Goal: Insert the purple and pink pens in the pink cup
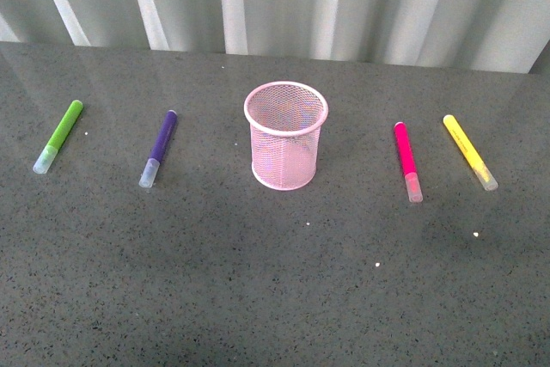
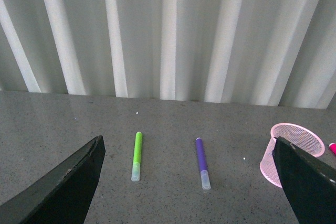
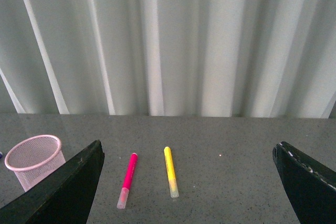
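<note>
Front view | purple pen (image 1: 160, 148), pink pen (image 1: 406, 161) flank pink cup (image 1: 286, 135) | likely light, stiff; pinch mid-barrel | left end effector (image 2: 187, 141), right end effector (image 3: 187, 146) wide

No text, label, brand, number or sign can be read in any of the 3 views.
</note>
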Robot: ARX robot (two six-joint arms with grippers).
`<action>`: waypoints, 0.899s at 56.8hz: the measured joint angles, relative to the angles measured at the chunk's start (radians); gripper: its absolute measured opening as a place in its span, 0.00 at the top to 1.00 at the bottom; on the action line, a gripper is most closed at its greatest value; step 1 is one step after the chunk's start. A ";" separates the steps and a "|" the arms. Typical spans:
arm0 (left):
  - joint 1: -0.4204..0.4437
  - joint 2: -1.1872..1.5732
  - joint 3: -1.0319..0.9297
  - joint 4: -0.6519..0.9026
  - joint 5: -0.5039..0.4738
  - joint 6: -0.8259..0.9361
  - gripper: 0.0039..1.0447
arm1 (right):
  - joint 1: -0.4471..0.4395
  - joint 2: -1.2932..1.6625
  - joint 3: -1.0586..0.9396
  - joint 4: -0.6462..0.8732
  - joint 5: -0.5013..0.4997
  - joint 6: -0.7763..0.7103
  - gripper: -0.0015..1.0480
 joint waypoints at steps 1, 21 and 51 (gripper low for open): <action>0.000 0.000 0.000 0.000 0.000 0.000 0.06 | 0.000 0.000 0.000 0.000 0.000 0.000 0.07; 0.000 0.000 0.000 0.000 0.000 0.000 0.06 | 0.000 0.000 0.000 0.000 0.000 0.000 0.07; 0.000 0.000 0.000 0.000 0.000 0.000 0.06 | 0.000 0.000 0.000 0.000 0.000 0.000 0.07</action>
